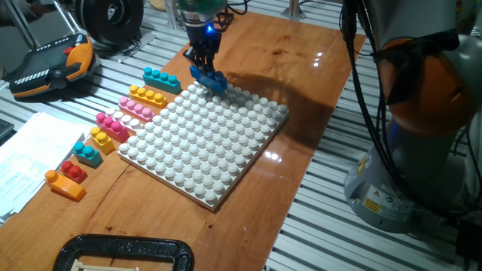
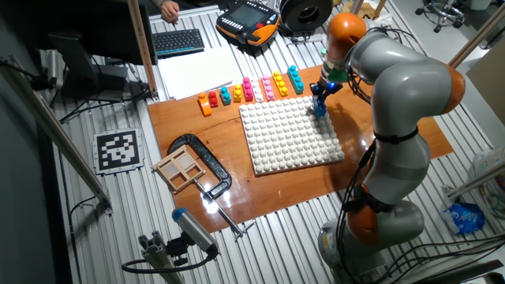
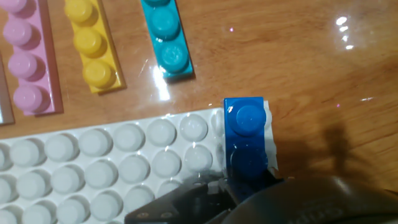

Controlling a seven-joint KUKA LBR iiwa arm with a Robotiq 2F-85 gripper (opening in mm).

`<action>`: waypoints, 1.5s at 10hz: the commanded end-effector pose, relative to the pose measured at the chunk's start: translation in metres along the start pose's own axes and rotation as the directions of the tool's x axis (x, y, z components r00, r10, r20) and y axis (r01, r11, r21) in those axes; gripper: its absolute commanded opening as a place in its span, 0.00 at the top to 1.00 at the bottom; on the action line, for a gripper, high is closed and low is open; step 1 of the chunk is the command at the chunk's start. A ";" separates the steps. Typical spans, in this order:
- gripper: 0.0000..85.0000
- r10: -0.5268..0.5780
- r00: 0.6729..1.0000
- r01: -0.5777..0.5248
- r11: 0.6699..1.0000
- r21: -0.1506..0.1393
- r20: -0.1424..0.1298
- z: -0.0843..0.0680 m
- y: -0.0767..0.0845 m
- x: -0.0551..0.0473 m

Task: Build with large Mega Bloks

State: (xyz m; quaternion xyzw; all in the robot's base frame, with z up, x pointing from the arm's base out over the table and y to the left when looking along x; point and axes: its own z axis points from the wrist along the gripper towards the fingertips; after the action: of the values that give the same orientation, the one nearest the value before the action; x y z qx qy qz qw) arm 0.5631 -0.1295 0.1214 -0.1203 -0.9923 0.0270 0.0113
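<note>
Along the left edge of the white studded square baseplate (image 1: 203, 143) lie orange, red, teal, yellow, magenta and pink plastic bricks (image 1: 113, 126). Right of them, at the plate's far corner, the gripper (image 1: 205, 64) pinches a dark blue studded plastic brick (image 1: 208, 79) at the corner studs.

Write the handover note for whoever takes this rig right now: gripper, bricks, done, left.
Gripper: shut on the dark blue brick, at the far corner of the white baseplate; whether it is pressed home is unclear.
Waiting in a row beside the baseplate: teal brick, yellow brick, pink brick, magenta brick and smaller ones.
Done: no brick confirmed seated on the baseplate.
Left: make sure the blue one is seated, then add the rest.
</note>
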 end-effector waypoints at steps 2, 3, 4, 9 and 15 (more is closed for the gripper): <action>1.00 0.000 1.000 0.000 1.000 -0.003 -0.002 0.000 0.000 0.004; 1.00 0.004 1.000 -0.004 1.000 -0.005 0.001 0.003 0.002 0.009; 1.00 0.006 1.000 -0.006 1.000 -0.008 0.000 0.004 0.003 0.012; 1.00 0.007 1.000 -0.007 1.000 -0.001 -0.011 0.001 0.005 0.014; 1.00 -0.007 1.000 0.007 1.000 0.014 -0.004 0.001 0.004 0.015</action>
State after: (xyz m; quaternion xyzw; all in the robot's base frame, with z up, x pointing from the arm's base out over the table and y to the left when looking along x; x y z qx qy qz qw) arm 0.5498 -0.1217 0.1204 -0.1175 -0.9924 0.0331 0.0145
